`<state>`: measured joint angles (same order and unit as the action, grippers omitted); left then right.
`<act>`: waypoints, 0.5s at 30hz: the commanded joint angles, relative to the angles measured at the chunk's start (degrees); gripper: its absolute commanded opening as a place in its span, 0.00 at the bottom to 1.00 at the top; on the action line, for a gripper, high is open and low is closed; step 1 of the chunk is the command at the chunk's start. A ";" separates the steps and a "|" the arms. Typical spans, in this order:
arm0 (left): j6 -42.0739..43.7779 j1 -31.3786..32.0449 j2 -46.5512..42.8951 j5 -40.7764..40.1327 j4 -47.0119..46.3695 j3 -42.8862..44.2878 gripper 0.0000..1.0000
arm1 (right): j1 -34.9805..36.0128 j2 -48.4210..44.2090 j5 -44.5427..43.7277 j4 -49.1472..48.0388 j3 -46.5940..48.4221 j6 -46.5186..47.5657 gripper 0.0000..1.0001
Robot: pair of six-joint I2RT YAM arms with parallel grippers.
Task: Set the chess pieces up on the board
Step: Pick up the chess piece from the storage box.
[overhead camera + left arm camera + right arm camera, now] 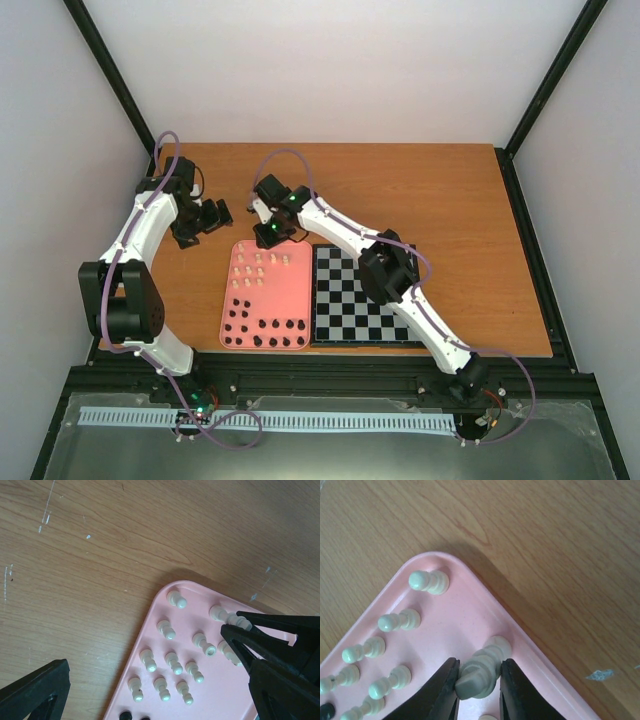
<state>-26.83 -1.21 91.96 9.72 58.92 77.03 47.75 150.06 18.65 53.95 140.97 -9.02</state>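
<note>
The cream chess pieces stand in the far half of a pink tray, and the black ones in its near half. The board lies right of the tray and no piece shows on it. My right gripper is over the tray's far corner. In the right wrist view it is shut on a cream piece whose base rests on the tray. My left gripper hangs open over the table left of the tray. In its wrist view it is empty above several cream pieces.
The wooden table extends bare behind and right of the board. Black frame posts rise at the back corners. The right arm crosses over the board's far right part.
</note>
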 commanded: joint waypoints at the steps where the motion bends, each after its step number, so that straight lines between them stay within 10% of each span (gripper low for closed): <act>1: -0.57 0.16 -2.07 0.66 -0.52 0.05 1.00 | 0.52 0.54 -0.39 -0.04 1.68 0.05 0.20; 15: -0.42 0.16 -2.26 0.66 -0.51 0.26 1.00 | 0.06 -10.13 -8.63 1.70 1.05 0.74 0.13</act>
<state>-26.83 -1.21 91.57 9.72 58.76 76.93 47.72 148.66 14.09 54.96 141.27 -8.78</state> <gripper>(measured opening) 0.999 0.159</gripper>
